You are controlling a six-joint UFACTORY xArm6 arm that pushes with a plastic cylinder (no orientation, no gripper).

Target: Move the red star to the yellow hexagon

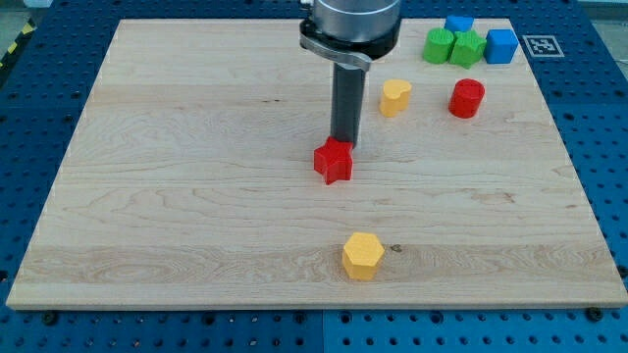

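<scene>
The red star [334, 162] lies near the middle of the wooden board [177, 196]. My tip [342, 143] is at the star's top edge, touching it or very close, just to the view's top of it. The yellow hexagon [363, 256] lies toward the view's bottom, well below the star and slightly to its right. The rod rises straight up from the tip to the arm's head at the view's top.
A yellow heart-like block [394, 97] and a red cylinder [467, 98] lie right of the rod. At the top right corner sit two green blocks [440, 45] [468, 48] and two blue blocks [500, 45] [458, 24].
</scene>
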